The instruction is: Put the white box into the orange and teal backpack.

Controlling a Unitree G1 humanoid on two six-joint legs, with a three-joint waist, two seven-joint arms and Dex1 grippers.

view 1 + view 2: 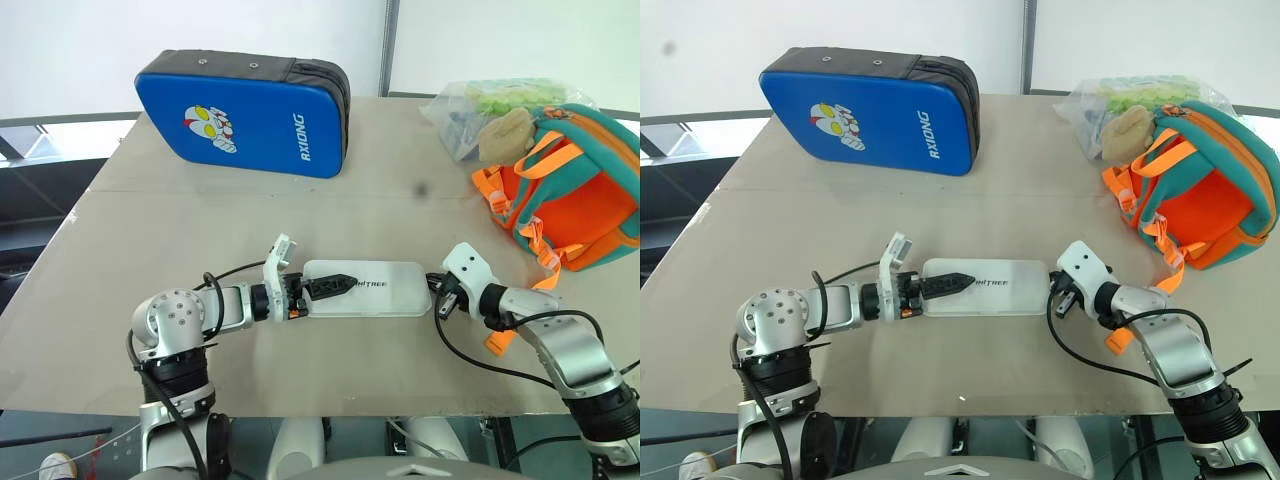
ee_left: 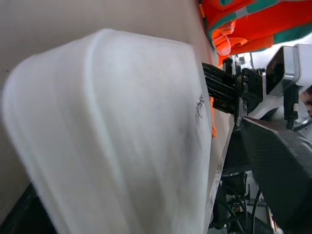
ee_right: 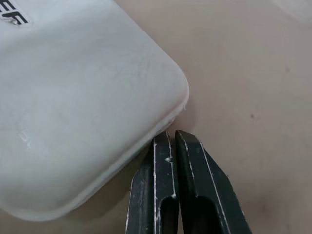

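at opposite ends of the white box [image 1: 385, 288] — left hand [image 1: 325, 286], right hand [image 1: 441, 303] — both low, pointing inward

A flat translucent-white plastic box [image 1: 375, 287] bears small dark lettering. An orange backpack [image 1: 577, 200] has teal trim (a blue padded case [image 1: 243, 116] shows a cartoon print).

Both arms reach inward, left gripper [image 1: 322, 288] with one finger over the box's top, right gripper [image 3: 171, 141] closed.

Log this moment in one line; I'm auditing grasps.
white box: one end raised off table | left gripper: open over box end | right gripper: shut, at box corner | orange and teal backpack: apart
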